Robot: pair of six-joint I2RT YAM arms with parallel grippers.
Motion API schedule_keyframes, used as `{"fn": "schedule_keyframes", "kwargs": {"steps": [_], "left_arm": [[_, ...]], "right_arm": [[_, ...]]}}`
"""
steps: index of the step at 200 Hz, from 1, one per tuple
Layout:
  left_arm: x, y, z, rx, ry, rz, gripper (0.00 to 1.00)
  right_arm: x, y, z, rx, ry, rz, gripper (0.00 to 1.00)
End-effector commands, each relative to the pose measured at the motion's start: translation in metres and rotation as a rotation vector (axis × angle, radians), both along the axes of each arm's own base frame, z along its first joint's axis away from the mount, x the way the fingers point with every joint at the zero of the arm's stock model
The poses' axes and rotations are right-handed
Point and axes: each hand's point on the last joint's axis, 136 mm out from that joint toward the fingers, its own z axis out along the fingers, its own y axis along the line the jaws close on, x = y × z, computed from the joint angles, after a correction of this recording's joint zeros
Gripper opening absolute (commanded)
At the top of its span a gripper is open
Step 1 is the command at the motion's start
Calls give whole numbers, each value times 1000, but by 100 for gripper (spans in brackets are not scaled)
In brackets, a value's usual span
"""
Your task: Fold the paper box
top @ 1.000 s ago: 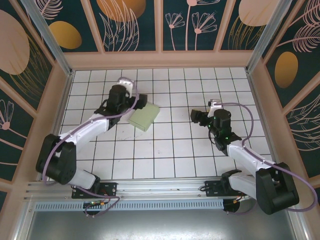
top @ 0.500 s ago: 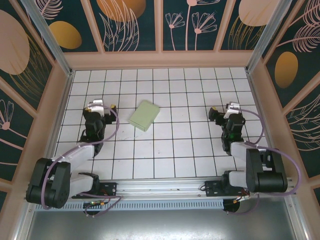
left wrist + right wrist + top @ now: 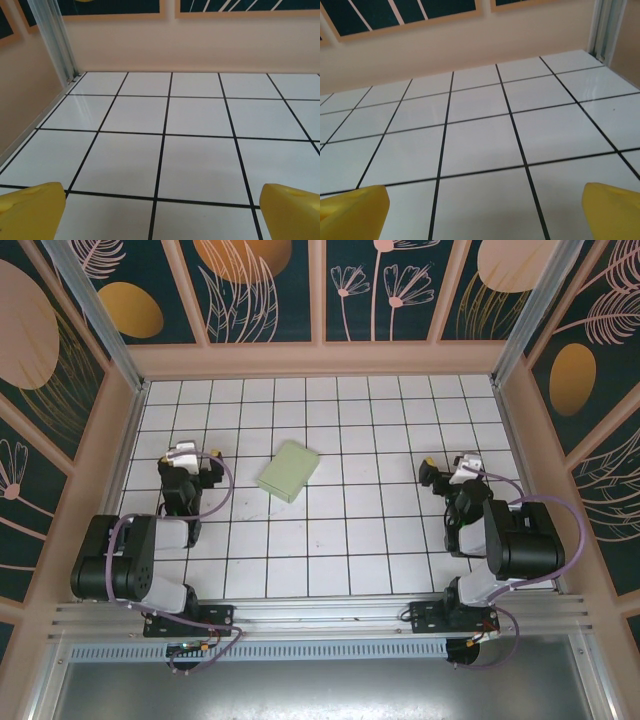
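Note:
The paper box, a small flat pale mint-green rectangle, lies closed on the white tiled floor left of centre in the top view, turned at an angle. My left gripper is drawn back near the left wall, about two tiles left of the box, and stands open. In the left wrist view its yellow fingertips sit far apart over bare tiles. My right gripper is folded back at the right side, several tiles from the box, also open. Its yellow fingertips frame bare tiles with nothing between them.
Peach-coloured walls enclose the tiled floor on three sides, with metal corner posts. Both arms are folded close to their bases at the near edge. A metal rail runs along the front.
Both arms have pulled back from the middle toward their bases. The left gripper left the box's side and moved left. The box lies where it was.

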Motion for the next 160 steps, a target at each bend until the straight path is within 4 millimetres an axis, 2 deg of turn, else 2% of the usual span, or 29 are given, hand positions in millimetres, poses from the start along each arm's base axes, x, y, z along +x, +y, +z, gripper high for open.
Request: {"fn": "schedule_keyframes", "kwargs": {"steps": [1,7,14,25,160], "left_arm": [[-5,-5,13,-33,-88,-35,99],[-11,-3,11,-34,-112,-24,99],[-16,3,17,-43,-162,9,99],[-9,5,9,-43,-96,23,99],[-12,9,12,-46,-119,44,99]], "right_arm": [[6,-3,15,1,-56,-10,99],[6,-4,15,1,-56,-10,99],[6,-3,16,2,-57,-10,99],[6,-3,16,1,-57,-10,99],[6,-4,16,-2,-59,-13,99]]}}
